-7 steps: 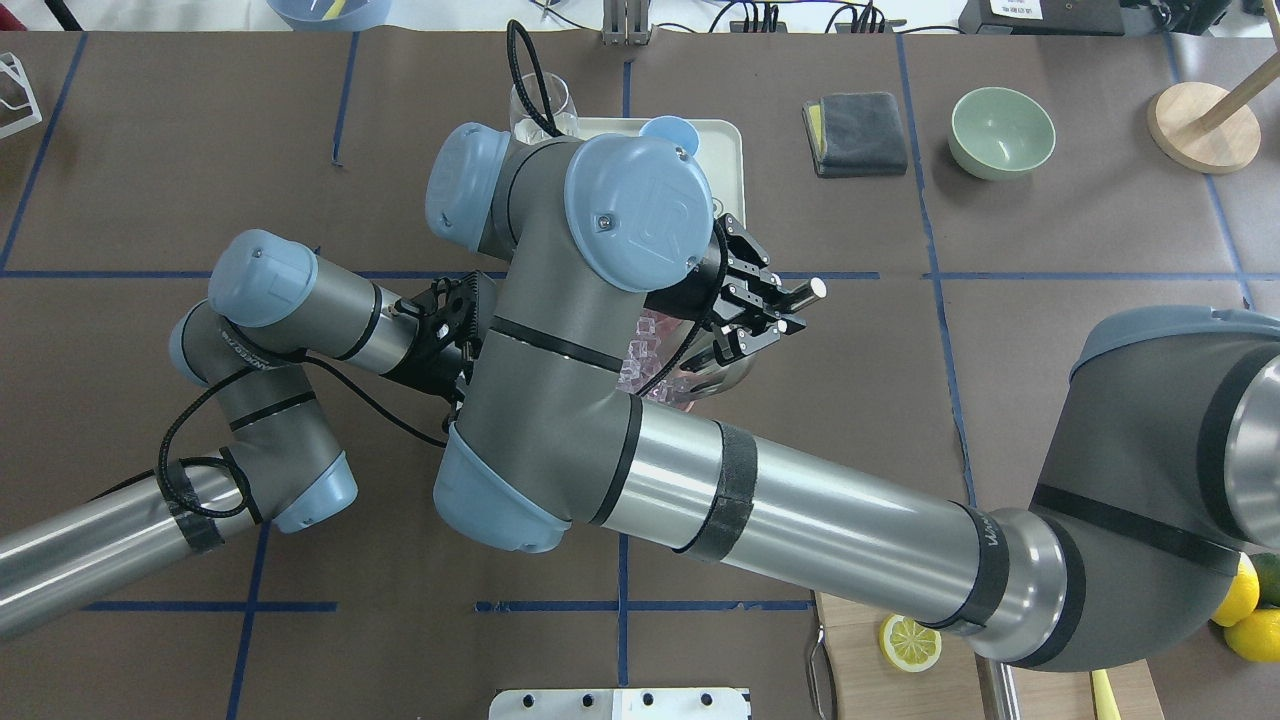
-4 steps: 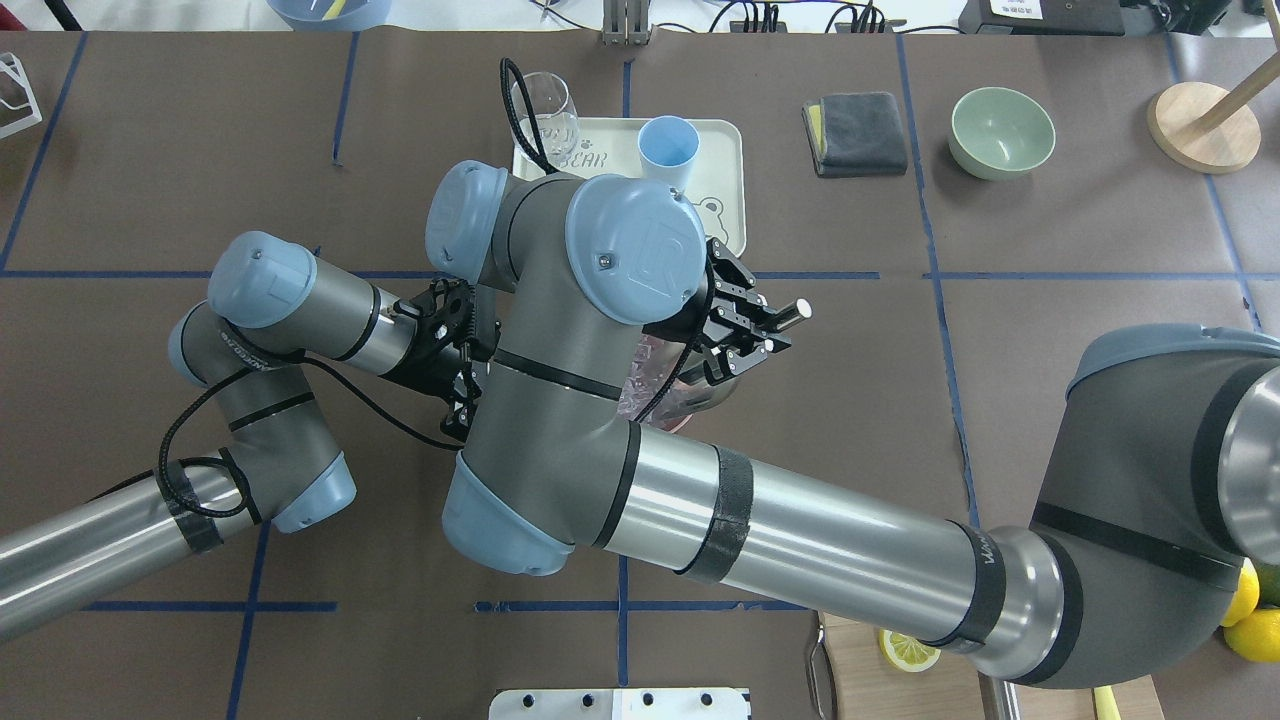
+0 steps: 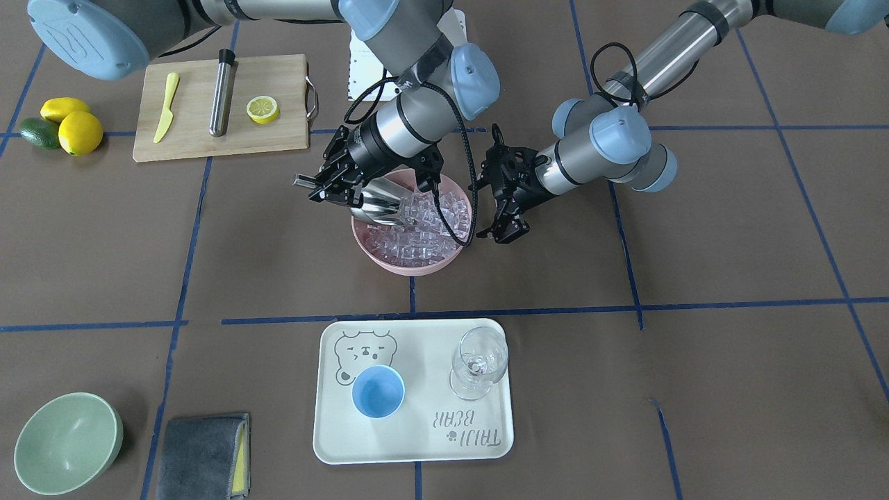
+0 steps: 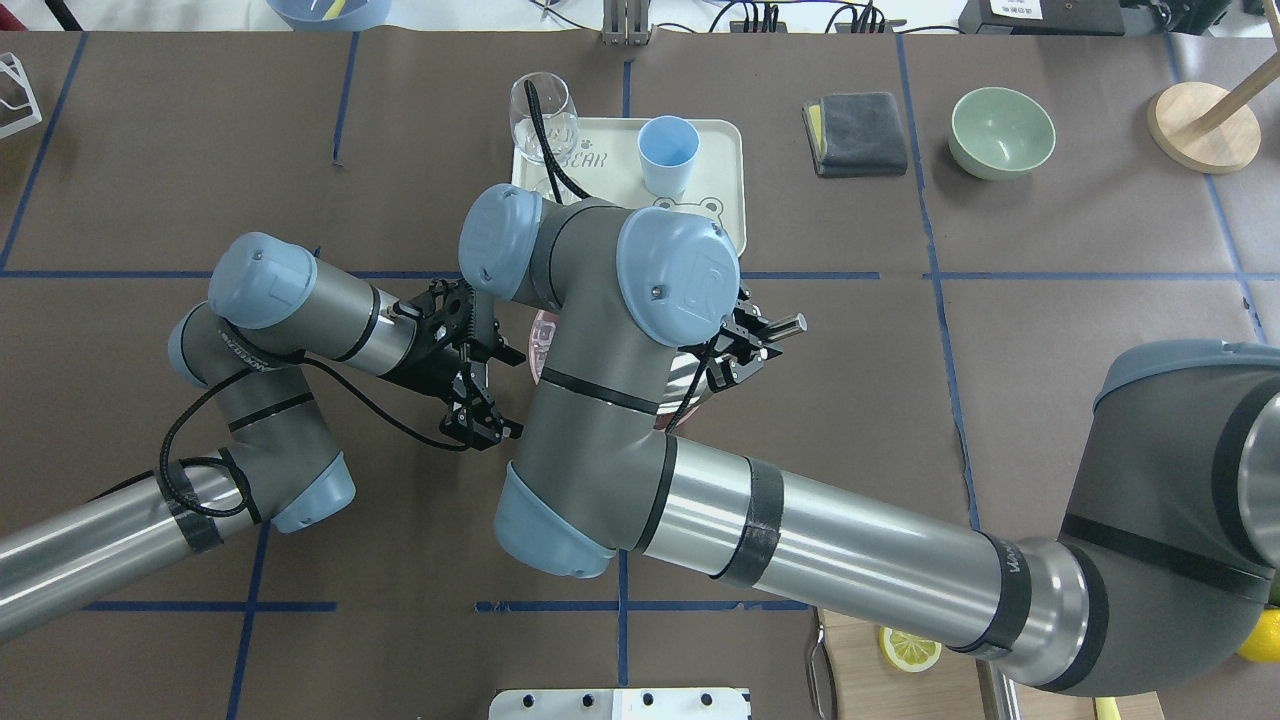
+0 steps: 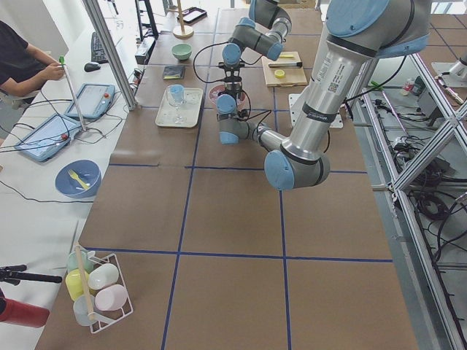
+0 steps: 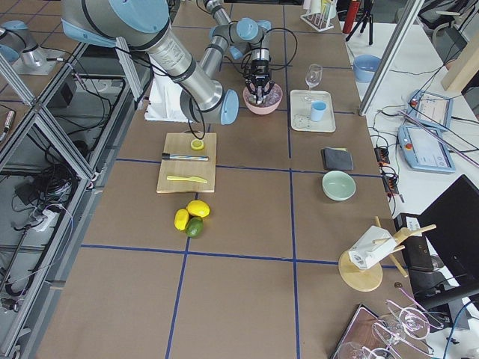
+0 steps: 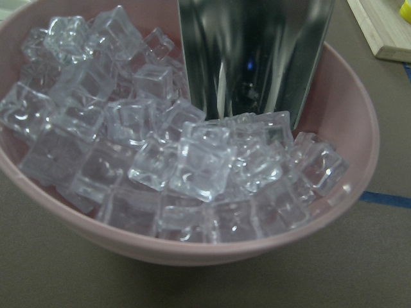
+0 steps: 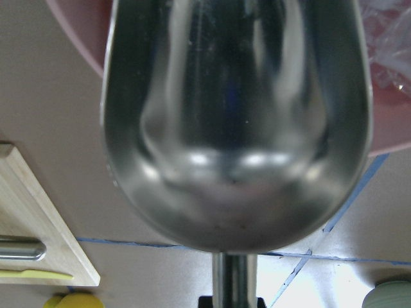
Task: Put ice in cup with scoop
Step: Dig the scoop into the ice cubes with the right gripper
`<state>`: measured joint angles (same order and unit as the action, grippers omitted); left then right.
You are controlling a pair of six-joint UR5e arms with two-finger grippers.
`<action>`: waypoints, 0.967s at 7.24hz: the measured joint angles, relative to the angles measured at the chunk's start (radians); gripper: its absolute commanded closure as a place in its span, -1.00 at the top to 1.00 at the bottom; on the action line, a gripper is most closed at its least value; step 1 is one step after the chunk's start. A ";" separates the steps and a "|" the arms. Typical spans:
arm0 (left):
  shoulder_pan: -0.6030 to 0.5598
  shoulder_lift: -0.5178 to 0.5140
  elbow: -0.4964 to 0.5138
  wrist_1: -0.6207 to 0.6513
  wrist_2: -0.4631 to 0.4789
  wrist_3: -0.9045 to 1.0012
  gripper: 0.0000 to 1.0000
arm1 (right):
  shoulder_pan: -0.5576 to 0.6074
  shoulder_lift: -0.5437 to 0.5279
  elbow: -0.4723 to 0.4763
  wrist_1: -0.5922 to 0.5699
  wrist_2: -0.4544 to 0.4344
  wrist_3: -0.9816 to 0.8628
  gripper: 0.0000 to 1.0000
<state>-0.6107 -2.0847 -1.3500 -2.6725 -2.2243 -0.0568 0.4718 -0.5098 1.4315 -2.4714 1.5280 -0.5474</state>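
My right gripper (image 3: 332,186) is shut on the rod handle of the steel scoop (image 3: 380,198). The scoop tilts down into the pink bowl (image 3: 410,262), its front edge against the ice (image 3: 425,226). The left wrist view shows the scoop (image 7: 257,58) resting on the heaped ice (image 7: 192,160), its trough bare. In the right wrist view the scoop (image 8: 237,128) fills the frame. My left gripper (image 3: 484,212) stands open beside the bowl with nothing in it. The light-blue cup (image 3: 378,392) stands upright on the white tray (image 3: 417,444), apart from both grippers. From overhead, the right arm hides most of the bowl.
A clear wine glass (image 3: 479,361) shares the tray with the cup. A wooden board (image 3: 278,139) carries a yellow knife, a steel cylinder and a lemon half. Lemons and a lime (image 3: 62,128) lie beside it. A green bowl (image 3: 66,441) and grey cloth (image 3: 205,455) sit past the tray.
My right arm has come down a little, with the scoop still gripped over the bowl. The left arm has stayed put.
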 measured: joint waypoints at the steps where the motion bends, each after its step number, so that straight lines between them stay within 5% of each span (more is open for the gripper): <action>1: -0.001 0.000 0.000 -0.001 0.000 0.000 1.00 | 0.001 -0.036 0.030 0.054 0.002 0.002 -1.00; 4: -0.001 0.001 0.000 -0.001 0.000 0.000 1.00 | 0.017 -0.184 0.170 0.231 0.045 0.008 -1.00; 7: -0.003 0.002 0.000 -0.001 0.000 0.000 1.00 | 0.042 -0.236 0.192 0.361 0.116 0.012 -1.00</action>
<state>-0.6137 -2.0832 -1.3501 -2.6737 -2.2243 -0.0568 0.5136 -0.7455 1.6234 -2.1105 1.6435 -0.5356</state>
